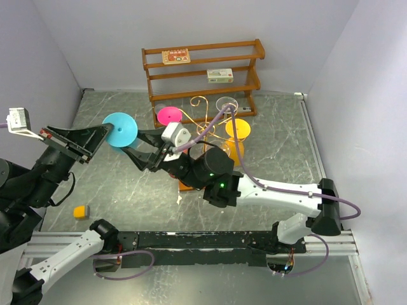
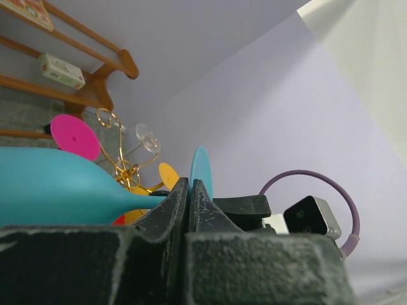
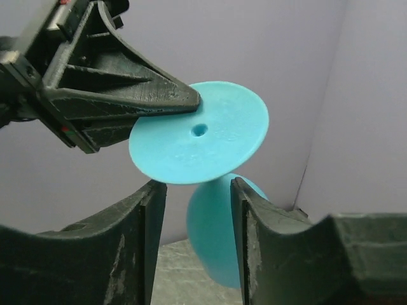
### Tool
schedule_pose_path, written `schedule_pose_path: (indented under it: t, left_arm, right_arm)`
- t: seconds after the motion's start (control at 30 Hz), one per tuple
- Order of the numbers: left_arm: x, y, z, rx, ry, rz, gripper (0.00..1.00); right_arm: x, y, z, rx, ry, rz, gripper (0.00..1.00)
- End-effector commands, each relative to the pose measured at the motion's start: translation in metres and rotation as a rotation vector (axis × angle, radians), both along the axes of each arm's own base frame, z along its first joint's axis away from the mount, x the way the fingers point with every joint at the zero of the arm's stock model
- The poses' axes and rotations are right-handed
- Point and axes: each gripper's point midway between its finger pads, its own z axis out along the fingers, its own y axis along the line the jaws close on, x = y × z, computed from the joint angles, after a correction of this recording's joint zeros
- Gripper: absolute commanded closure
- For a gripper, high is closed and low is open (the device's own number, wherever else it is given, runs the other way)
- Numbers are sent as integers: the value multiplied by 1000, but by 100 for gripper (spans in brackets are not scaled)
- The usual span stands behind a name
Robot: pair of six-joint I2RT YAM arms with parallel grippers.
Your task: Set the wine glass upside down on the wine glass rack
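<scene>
A robot lab cell: plain lilac walls [image 1: 191, 25] around a marble-patterned table [image 1: 286, 146] (arms [image 1: 280, 192] on a black rail [image 1: 197, 240]).

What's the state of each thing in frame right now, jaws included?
blue glass: in the air, on its side, foot clamped.
left gripper: jaws shut on the blue glass.
right gripper: jaws open, either side of the blue glass.
rack: upright, blue glass not yet on it.
pink glass, clear glass, yellow glass: hung on the rack, foot up.
</scene>
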Motion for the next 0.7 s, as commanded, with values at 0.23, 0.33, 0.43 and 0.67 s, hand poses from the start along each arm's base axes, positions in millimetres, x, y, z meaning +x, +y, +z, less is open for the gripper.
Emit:
schedule_pose_path:
  t: [0.23, 0.33, 0.43, 0.67]
  left_arm:
    - [21, -1, 31, 94, -134, 78, 93]
    - [31, -7, 29, 119, -160, 85, 93]
    - [42, -19, 29, 137, -186, 72, 93]
    - [83, -45, 33, 242, -215, 86, 93]
  right_arm:
    - [-23, -73, 30, 52, 84, 53, 44]
    - [-29, -96, 33, 73, 196, 86, 43]
    - [-39, -113, 34, 77, 282, 138, 43]
    - [-49, -146, 27, 96, 384, 167, 43]
